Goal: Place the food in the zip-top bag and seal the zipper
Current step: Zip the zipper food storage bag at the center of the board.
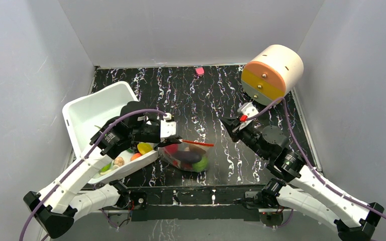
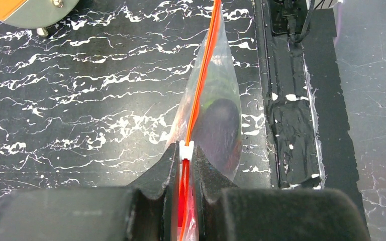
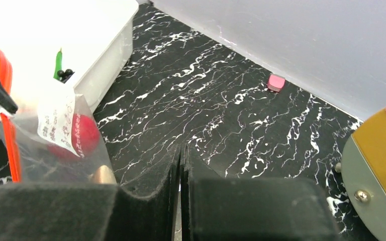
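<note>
The left claw (image 2: 186, 156) pinches the orange-red zipper strip (image 2: 204, 75) on the clear floppy bag (image 2: 229, 95). The right claw (image 3: 181, 158), shut and empty, anchors nothing, so the bag may drag.

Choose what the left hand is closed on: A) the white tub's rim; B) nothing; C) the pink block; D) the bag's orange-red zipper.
D: the left hand pinches the zipper at its white end piece, as the left wrist view shows.
</note>
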`<action>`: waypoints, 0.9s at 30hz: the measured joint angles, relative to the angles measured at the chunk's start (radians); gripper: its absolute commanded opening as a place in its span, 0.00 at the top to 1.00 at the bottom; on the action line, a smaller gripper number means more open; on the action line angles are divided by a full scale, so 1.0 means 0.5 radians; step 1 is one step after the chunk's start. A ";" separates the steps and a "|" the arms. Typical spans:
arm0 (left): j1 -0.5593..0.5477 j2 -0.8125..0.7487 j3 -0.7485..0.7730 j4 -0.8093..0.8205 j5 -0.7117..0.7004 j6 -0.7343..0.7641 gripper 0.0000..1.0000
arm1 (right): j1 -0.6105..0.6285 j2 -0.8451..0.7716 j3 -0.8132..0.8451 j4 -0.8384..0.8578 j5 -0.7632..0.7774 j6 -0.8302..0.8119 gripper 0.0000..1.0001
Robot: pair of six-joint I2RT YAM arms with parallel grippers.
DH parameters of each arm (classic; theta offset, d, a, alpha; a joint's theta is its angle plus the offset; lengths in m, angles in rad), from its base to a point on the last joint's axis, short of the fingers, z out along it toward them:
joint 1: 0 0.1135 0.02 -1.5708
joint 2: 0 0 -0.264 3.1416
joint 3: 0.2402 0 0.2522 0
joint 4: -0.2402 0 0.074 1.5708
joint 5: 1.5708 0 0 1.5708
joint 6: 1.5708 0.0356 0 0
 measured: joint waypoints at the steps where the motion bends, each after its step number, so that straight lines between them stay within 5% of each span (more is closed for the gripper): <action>1: 0.000 -0.009 -0.011 0.007 0.002 -0.008 1.00 | -0.002 0.003 0.000 -0.004 -0.023 -0.009 0.82; 5: 0.000 -0.022 -0.027 0.026 0.011 -0.030 1.00 | -0.002 -0.002 0.002 -0.038 -0.234 -0.077 0.62; 15: 0.000 0.047 -0.026 0.095 0.055 -0.036 1.00 | -0.002 0.237 0.362 -0.255 -1.098 -0.246 0.53; 27: 0.000 0.114 -0.024 0.131 0.072 -0.037 1.00 | -0.002 0.449 0.344 -0.310 -1.356 -0.323 0.50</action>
